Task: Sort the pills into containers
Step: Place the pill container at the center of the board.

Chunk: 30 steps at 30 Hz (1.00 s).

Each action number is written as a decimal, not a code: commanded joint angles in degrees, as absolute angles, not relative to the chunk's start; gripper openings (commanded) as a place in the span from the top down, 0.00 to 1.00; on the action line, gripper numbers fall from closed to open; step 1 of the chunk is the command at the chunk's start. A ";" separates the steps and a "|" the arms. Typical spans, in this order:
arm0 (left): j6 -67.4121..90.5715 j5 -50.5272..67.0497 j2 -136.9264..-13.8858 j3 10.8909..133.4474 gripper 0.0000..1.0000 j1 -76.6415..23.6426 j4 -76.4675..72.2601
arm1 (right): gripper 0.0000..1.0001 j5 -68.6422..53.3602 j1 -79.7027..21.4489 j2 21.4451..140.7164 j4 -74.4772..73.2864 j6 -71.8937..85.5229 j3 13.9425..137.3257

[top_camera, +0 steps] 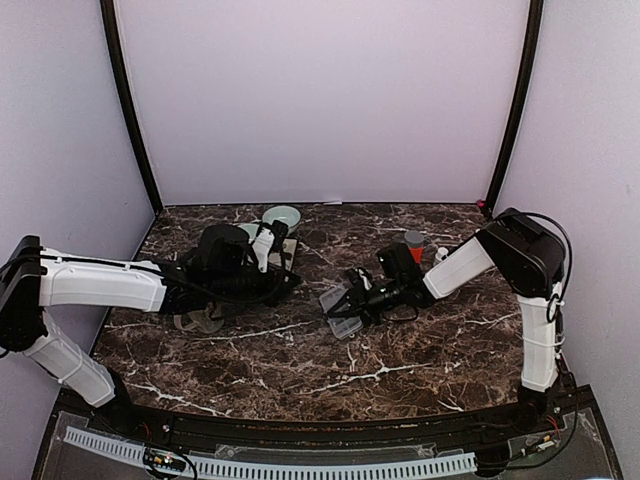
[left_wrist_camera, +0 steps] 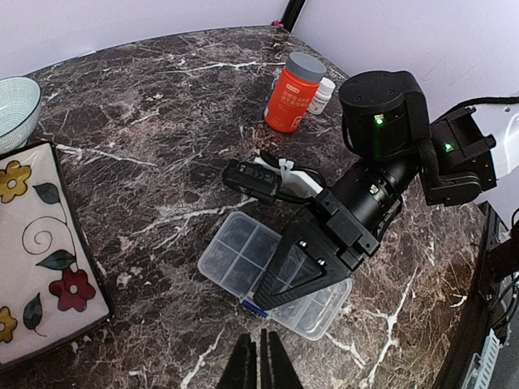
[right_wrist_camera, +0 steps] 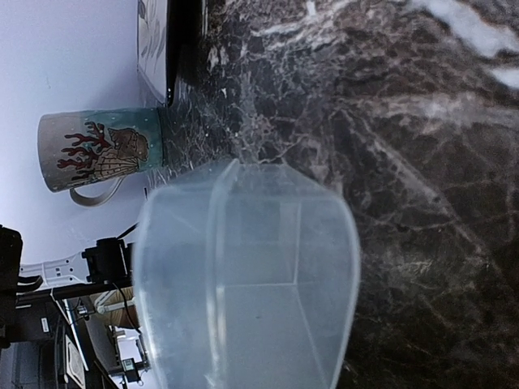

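Item: organiser box (left_wrist_camera: pixel 320 312), on bench (left_wrist_camera: pixel 162 162). Your right gripper (left_wrist_camera: pixel 272 293) clamped its clear lid edge, seemingly to expose the cells (left_wrist_camera: pixel 243 251). Your left gripper (left_wrist_camera: pixel 259 365) hung closed and empty nearby.

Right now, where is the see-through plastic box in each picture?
Top camera: the box is mid-table, down and left of the orange bottle.
Left wrist camera: the box is lower middle, below the same bottle.
Right wrist camera: the box is huge and blurry, filling the lower middle.
Shared landmark: the dark marble table under it everywhere.
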<state>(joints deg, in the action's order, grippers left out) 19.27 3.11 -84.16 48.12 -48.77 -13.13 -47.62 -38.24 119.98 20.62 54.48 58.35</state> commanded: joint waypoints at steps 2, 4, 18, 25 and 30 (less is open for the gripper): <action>19.68 2.53 -81.54 46.89 0.93 -49.05 -12.00 | 0.66 -41.07 -38.94 120.08 21.79 54.09 54.62; 19.70 2.83 -81.69 46.94 0.93 -49.13 -12.06 | 0.61 -40.16 -38.93 119.80 20.91 53.25 54.14; 19.59 3.73 -83.61 47.53 0.93 -49.13 -13.58 | 0.40 -30.66 -38.21 113.07 7.14 45.83 53.51; 19.69 4.48 -85.69 48.23 0.93 -49.22 -15.21 | 0.36 -23.26 -38.14 111.36 -5.86 38.74 57.60; 19.37 5.05 -87.26 49.19 0.93 -49.22 -15.99 | 0.36 -18.94 -38.15 111.29 -11.72 36.09 59.29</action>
